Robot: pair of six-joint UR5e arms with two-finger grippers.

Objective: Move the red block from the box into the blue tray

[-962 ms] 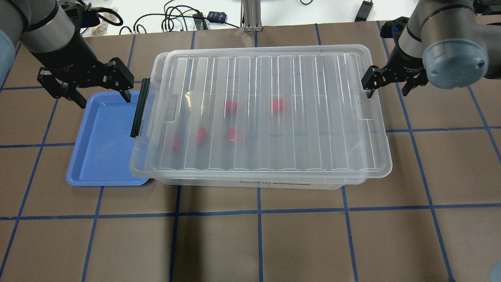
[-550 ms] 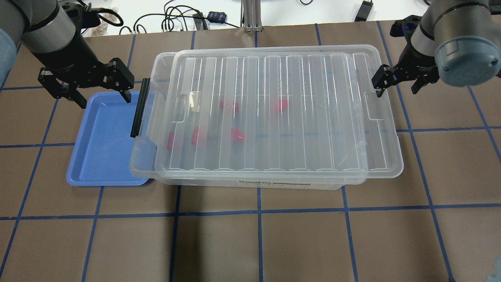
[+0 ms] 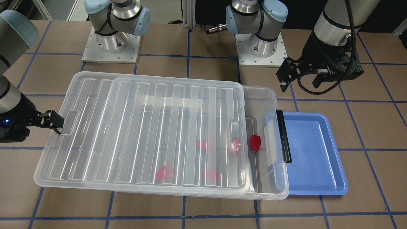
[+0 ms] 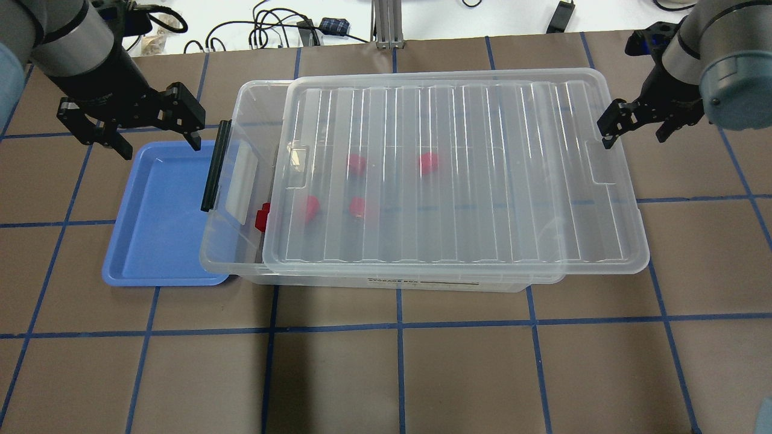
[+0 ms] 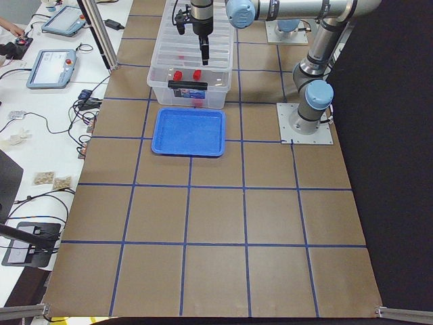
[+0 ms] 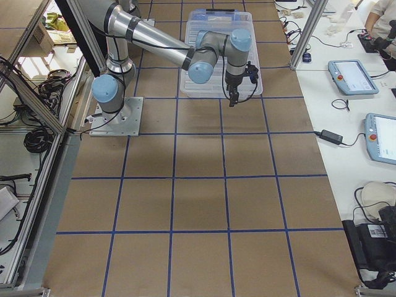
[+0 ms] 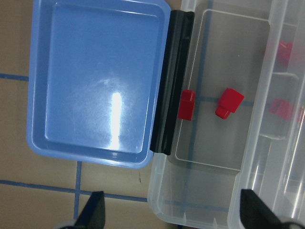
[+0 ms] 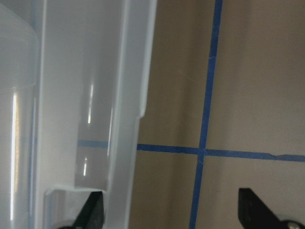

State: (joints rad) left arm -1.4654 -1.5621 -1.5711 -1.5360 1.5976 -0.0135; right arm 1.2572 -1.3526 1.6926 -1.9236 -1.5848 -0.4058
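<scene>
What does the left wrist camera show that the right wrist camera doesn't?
Only the left wrist view shows the blue tray, the black latch and a red block lying uncovered in the box's open end. Only the right wrist view shows the lid rim over the brown table with its blue tape lines. Both share the clear lid, and each shows its own fingers spread: left gripper, right gripper.

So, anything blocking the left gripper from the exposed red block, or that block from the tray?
Nothing covers the small glossy red block; the ribbed clear lid stops short. The clear bin's end wall and black latch bar stand between it and the light-blue tray.
</scene>
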